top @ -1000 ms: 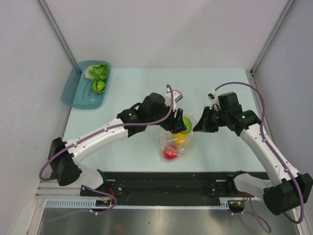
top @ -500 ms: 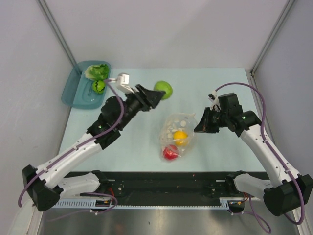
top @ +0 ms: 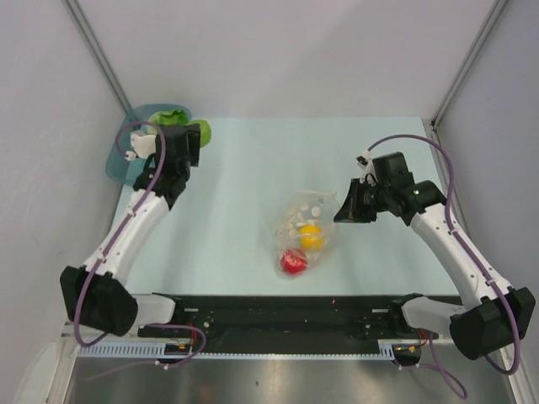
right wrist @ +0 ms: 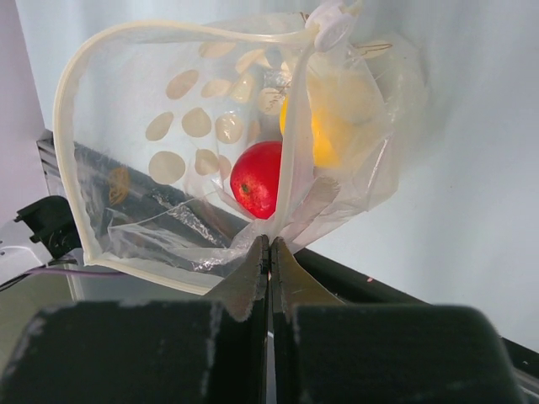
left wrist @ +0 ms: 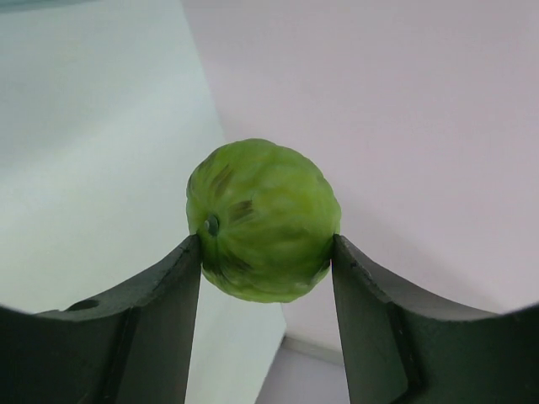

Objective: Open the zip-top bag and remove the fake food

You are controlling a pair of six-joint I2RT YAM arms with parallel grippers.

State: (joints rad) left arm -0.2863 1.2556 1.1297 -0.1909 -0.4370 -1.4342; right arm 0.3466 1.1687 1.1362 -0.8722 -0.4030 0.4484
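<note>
The zip-top bag (top: 307, 223) lies mid-table, clear with white dots, its mouth held open. My right gripper (top: 340, 207) is shut on the bag's edge (right wrist: 290, 220). Two pieces of fake food sit inside: a yellow-orange fruit (top: 310, 236) (right wrist: 337, 126) and a small red piece (top: 293, 262) (right wrist: 257, 178). My left gripper (top: 199, 135) (left wrist: 265, 257) is at the far left by the teal tray, shut on a round green fruit (top: 205, 130) (left wrist: 264, 220) that sits between both fingers. A ruffled green lettuce leaf (top: 170, 114) lies in the tray.
The teal tray (top: 119, 158) stands at the table's back left corner, mostly covered by my left arm. Grey walls close in on the left, right and back. The black base rail (top: 286, 307) runs along the near edge.
My left arm has swung from the bag to the far left by the tray, carrying the green fruit. The right gripper has stayed shut on the bag.
</note>
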